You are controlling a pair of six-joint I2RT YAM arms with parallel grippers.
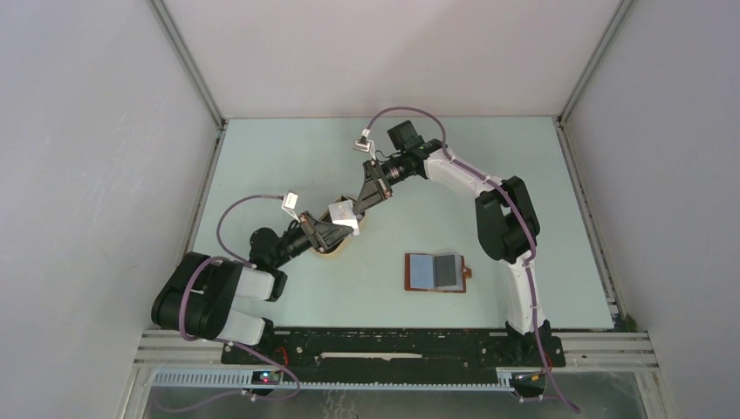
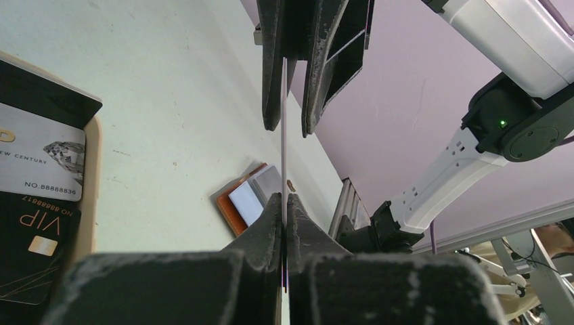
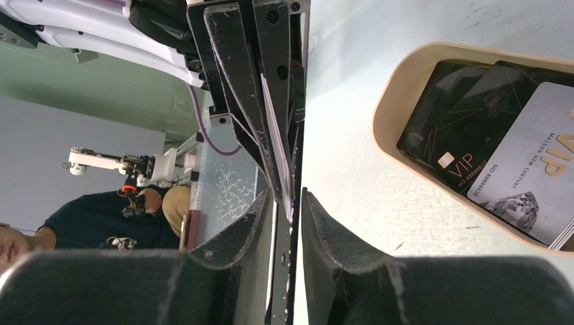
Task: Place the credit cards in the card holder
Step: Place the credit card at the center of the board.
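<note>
left gripper (image 2: 284,200): clamped on credit card (image 2: 283,162), centre frame
right gripper (image 2: 290,128): held slightly open, jaws astride same card
card holder (image 1: 436,272): laid open, lower right

1. a robotics lab: a test cell with plain white walls (image 1: 87,131) at 9, 12 and 3 o'clock round a pale green table (image 1: 288,157).
2. aluminium frame posts (image 1: 188,59) climb the far corners; a black mounting rail (image 1: 393,342) and slotted cable duct (image 1: 349,378) lie at 6 o'clock.
3. beyond the cell, the right wrist view catches a person in a dark t-shirt (image 3: 95,223) (only partly seen) near other hardware (image 3: 108,162).
</note>
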